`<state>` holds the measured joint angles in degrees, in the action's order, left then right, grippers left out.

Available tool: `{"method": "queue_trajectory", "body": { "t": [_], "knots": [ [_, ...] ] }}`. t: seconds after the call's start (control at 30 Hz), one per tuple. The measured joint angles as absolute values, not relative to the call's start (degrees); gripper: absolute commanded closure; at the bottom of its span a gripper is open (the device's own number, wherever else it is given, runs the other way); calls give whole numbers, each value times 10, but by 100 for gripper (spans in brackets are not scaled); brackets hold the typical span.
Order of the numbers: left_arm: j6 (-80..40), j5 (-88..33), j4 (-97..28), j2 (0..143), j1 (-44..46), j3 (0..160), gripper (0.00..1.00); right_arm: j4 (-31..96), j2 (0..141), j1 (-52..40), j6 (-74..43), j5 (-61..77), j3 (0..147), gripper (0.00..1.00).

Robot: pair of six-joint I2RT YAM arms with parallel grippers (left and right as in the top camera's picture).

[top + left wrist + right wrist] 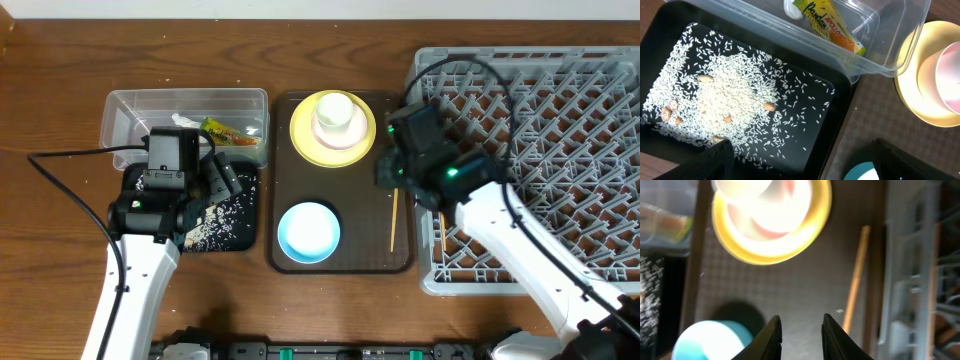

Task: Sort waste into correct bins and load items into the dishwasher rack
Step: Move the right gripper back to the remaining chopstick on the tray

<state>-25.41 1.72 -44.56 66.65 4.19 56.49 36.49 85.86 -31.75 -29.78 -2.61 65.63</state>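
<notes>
Chopsticks [856, 280] were the thing to watch. They lay flat on the brown serving tray [365, 200], tight along its right edge, long axis running from the near edge toward the far one with only a slight lean. I couldn't tell whether that thin line was one stick or the pair lying together.

The right gripper [801, 322] hung well above the tray with its jaws a little apart and nothing between them. In the wrist view the sticks sat just off to its right, on the rack side, so my guess was it needed a small sideways shift before closing across them.

Next to it on the tray's near half sat the blue bowl [309, 231]. At the far edge was the yellow plate [300, 135] with the cup [335, 112] on it.

The left gripper [222, 182] was spread wide and empty over the black tray [250, 240], well away, so this was the right arm's job. The dishwasher rack [560, 100] sat right beside the tray's right edge.
</notes>
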Motion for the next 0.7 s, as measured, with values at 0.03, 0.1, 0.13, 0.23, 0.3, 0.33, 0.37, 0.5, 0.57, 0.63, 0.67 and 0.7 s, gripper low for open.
{"method": "queue_trajectory", "body": {
  "t": [0.03,0.1,0.13,0.23,0.3,0.33,0.37,0.5,0.57,0.63,0.67,0.7],
  "knots": [
    [-254,17,-446,667,42,565,10,365,859,-329,-308,-31,656,75],
    [-254,17,-446,667,42,565,10,366,859,-345,-323,-43,656,75],
    [-254,17,-446,667,42,565,10,366,860,-354,-330,-51,656,75],
    [-254,17,-446,667,42,565,10,368,869,-378,-350,-80,656,71],
    [-254,17,-446,667,42,565,10,372,881,-394,-359,-100,656,66],
    [-254,17,-446,667,42,565,10,375,888,-400,-362,-109,656,66],
    [-254,17,-446,667,42,565,10,381,899,-407,-367,-121,656,66],
    [-254,17,-446,667,42,565,10,406,938,-420,-392,-157,656,66],
    [-254,17,-446,667,42,565,10,412,962,-421,-404,-172,656,66],
    [-254,17,-446,667,42,565,10,412,983,-421,-411,-182,656,65],
    [-254,17,-446,667,42,565,10,413,997,-421,-418,-189,656,65],
    [-254,17,-446,667,42,565,10,413,1006,-421,-422,-193,656,65]
  ]
}}
